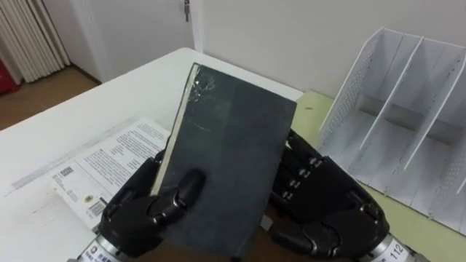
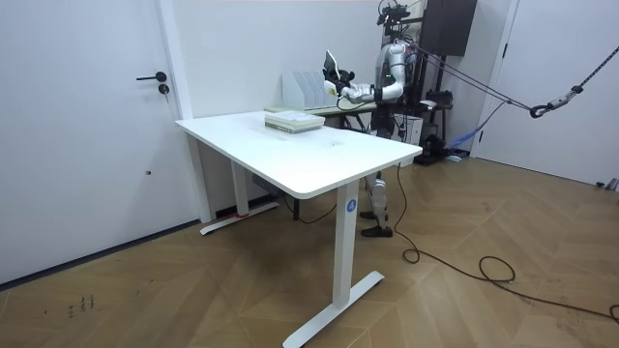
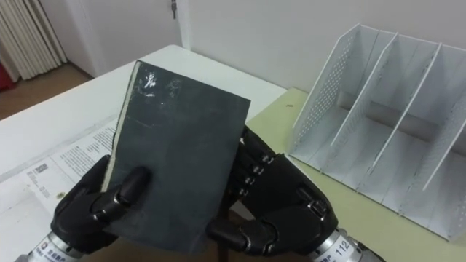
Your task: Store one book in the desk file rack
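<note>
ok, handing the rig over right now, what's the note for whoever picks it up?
Hands: the left hand is shut on the dark grey hardcover book, thumb over the front cover. The right hand sits behind the book's right edge; it is open.
Things: the book is held up off the table, tilted, left of the white perforated file rack. A white printed book lies on the white table.
Done: book picked up.
Left: carry it right, slide it upright into a rack slot, release.
</note>
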{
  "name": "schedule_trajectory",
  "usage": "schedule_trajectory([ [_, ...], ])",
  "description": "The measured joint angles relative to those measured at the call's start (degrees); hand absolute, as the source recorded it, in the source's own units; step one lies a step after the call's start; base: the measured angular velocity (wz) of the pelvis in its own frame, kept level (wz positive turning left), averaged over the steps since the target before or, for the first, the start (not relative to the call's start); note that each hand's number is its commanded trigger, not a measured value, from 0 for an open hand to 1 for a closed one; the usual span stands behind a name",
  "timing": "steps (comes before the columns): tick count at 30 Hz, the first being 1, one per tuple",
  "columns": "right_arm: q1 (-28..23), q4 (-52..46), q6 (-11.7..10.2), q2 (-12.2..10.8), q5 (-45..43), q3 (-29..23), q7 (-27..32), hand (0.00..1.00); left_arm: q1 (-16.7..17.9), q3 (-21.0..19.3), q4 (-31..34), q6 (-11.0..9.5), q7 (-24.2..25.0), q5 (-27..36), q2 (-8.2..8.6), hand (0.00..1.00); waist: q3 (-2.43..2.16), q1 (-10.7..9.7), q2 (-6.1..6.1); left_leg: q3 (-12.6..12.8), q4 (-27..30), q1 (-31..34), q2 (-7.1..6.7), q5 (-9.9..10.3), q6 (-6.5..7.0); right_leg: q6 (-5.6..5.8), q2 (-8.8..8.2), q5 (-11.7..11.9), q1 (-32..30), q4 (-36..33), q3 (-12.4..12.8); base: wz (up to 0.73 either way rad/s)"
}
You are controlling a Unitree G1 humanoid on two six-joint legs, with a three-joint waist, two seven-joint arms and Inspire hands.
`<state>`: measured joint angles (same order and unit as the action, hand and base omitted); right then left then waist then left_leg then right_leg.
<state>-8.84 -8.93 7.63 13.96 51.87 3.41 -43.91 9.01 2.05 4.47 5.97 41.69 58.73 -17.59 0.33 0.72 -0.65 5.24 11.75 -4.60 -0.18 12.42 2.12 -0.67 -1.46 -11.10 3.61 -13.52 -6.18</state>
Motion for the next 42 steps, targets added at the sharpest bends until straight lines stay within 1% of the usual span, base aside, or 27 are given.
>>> schedule_trajectory([
  [8, -0.01, 0.0, 0.04, 0.04, 1.04, 1.05, 0.01, 0.0, -0.05, 0.03, 0.0, 0.68, 0.26, 0.24, -0.15, 1.0, -0.02, 0.11, -0.05, 0.01, 0.12, 0.48, 0.05, 0.0, -0.01, 0.0, -0.01, 0.0, -0.4, -0.1, -0.05, 0.0],
  [10, -0.05, 0.0, 0.1, 0.32, 2.22, 1.19, 0.02, 0.0, -0.06, 0.16, 0.0, 0.98, 0.44, 0.49, -0.14, 1.0, -0.05, 0.12, -0.13, 0.07, 0.1, 0.46, 0.05, 0.01, -0.01, 0.0, -0.01, 0.0, -0.46, -0.13, 0.01, 0.0],
  [12, -0.36, 0.01, 0.21, 1.28, 3.03, 1.51, 0.02, 0.0, -0.02, 0.5, -0.12, 1.23, 0.52, 0.52, -0.35, 1.0, -0.12, 0.91, -0.43, 0.07, 0.08, 0.33, 0.04, 0.01, -0.01, 0.0, 0.01, 0.0, -0.32, -0.13, 0.13, 0.0],
  [15, -0.42, 0.0, 1.49, 2.3, 4.22, 1.62, 0.04, 0.0, -0.02, 0.8, -0.15, 1.65, 0.63, 0.68, -1.4, 1.0, -0.19, 1.14, -0.92, 0.06, 0.09, 0.34, 0.06, 0.01, -0.02, -0.01, 0.05, 0.01, -0.32, -0.13, 0.1, 0.0],
  [19, -0.42, 0.0, 2.31, 2.38, 4.33, 1.61, 0.36, 0.0, -0.07, 0.79, -1.2, 2.13, 0.89, 0.64, -1.65, 1.0, -0.33, 1.14, -1.45, 0.07, 0.08, 0.38, 0.08, 0.0, -0.03, -0.01, 0.14, 0.01, -0.37, -0.21, 0.05, 0.0],
  [23, -0.46, 0.01, 2.55, 3.97, 4.4, 2.26, 1.44, 0.0, -0.61, 1.18, -4.25, 2.33, 1.5, 0.64, -2.73, 1.0, -0.31, 1.18, -1.46, 0.07, 0.11, 0.39, 0.11, -0.01, -0.04, -0.02, 0.05, 0.01, -0.36, -0.27, 0.05, 0.0],
  [25, -0.46, 0.01, 2.56, 4.47, 4.57, 2.59, 1.51, 0.0, -0.82, 1.27, -5.11, 2.4, 1.62, 0.69, -3.72, 1.0, -0.23, 1.2, -1.33, 0.07, 0.09, 0.4, 0.12, -0.01, -0.04, -0.02, 0.05, 0.01, -0.36, -0.28, 0.07, 0.0],
  [28, -0.46, 0.0, 2.91, 4.65, 4.76, 2.83, 1.9, 0.0, -0.89, 1.54, -5.98, 3.2, 2.79, 0.24, -5.71, 1.0, -0.18, 1.35, -1.24, 0.07, 0.04, 0.45, 0.11, -0.01, -0.04, -0.02, 0.07, 0.01, -0.48, -0.28, 0.15, 0.0],
  [30, -0.46, 0.01, 3.82, 5.22, 4.9, 2.8, 1.97, 0.0, -0.91, 1.58, -6.41, 4.09, 3.14, 0.09, -7.41, 1.0, -0.17, 1.37, -1.23, 0.07, 0.12, 0.67, 0.11, -0.01, -0.04, -0.02, 0.3, 0.01, -0.67, -0.28, 0.14, 0.0],
  [33, -0.46, 0.01, 4.5, 6.12, 4.9, 2.79, 2.01, 0.0, -1.86, 1.56, -7.19, 5.05, 3.99, -0.84, -8.77, 1.0, -0.08, 1.54, -1.39, 0.08, 0.34, 0.81, 0.11, -0.01, -0.04, -0.04, 0.47, 0.02, -0.7, -0.24, 0.56, 0.0],
  [34, -0.46, 0.01, 4.53, 6.23, 4.95, 2.74, 2.05, 0.0, -2.26, 1.56, -7.6, 5.16, 4.12, -0.93, -8.81, 1.0, -0.05, 1.69, -1.5, 0.11, 0.36, 0.83, 0.11, -0.01, -0.04, -0.04, 0.47, 0.02, -0.7, -0.24, 0.67, 0.0],
  [36, -0.46, 0.01, 4.99, 6.43, 6.72, 2.74, 2.67, 0.0, -3.25, 1.56, -9.18, 5.67, 4.32, -0.93, -8.81, 1.0, -0.14, 2.25, -1.91, 0.16, 0.37, 0.83, 0.11, -0.01, -0.05, -0.04, 0.5, 0.02, -0.71, -0.23, 0.83, 0.0],
  [39, -0.46, 0.0, 4.99, 6.75, 7.54, 2.71, 3.37, 0.0, -3.26, 1.56, -9.41, 6.31, 4.41, -0.95, -8.81, 1.0, -0.27, 2.52, -2.21, 0.17, 0.38, 0.82, 0.14, -0.01, -0.05, -0.05, 0.51, 0.03, -0.7, -0.23, 0.86, 0.0],
  [42, -0.46, 0.0, 4.99, 7.19, 8.95, 2.64, 3.92, 0.0, -3.26, 1.54, -10.01, 6.63, 4.92, -1.55, -8.87, 1.0, -0.25, 2.54, -2.51, 0.32, 0.5, 0.83, 0.16, -0.01, -0.05, -0.09, 0.5, 0.06, -0.63, -0.24, 0.82, 0.0],
])
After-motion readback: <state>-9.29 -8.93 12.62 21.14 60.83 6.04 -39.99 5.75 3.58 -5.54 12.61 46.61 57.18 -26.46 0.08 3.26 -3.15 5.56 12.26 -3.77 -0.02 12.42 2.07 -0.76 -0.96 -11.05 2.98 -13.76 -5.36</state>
